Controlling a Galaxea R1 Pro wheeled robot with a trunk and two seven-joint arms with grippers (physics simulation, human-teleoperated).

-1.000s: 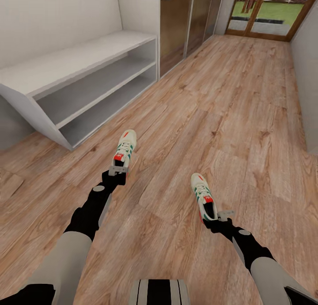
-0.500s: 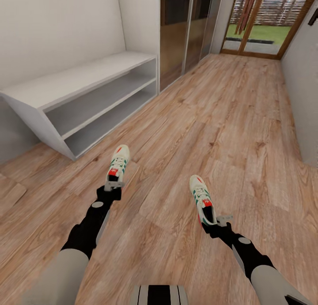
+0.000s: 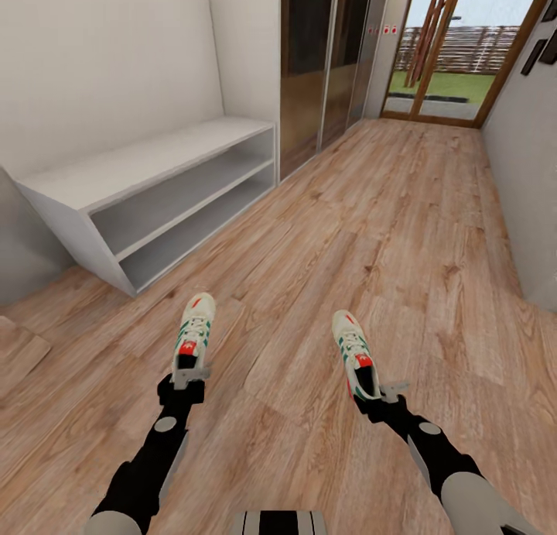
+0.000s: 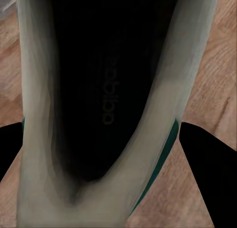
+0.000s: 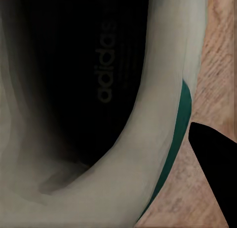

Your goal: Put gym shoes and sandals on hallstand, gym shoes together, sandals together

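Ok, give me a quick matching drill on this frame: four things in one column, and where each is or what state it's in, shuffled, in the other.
1. left hand
2. right hand
3. hallstand
4. glass door

a. far end of the corridor
b. holds the gym shoe nearer the rack
c. shelves bare, against the wall
d. holds the other gym shoe

Pairs: 1-b, 2-d, 3-c, 4-a
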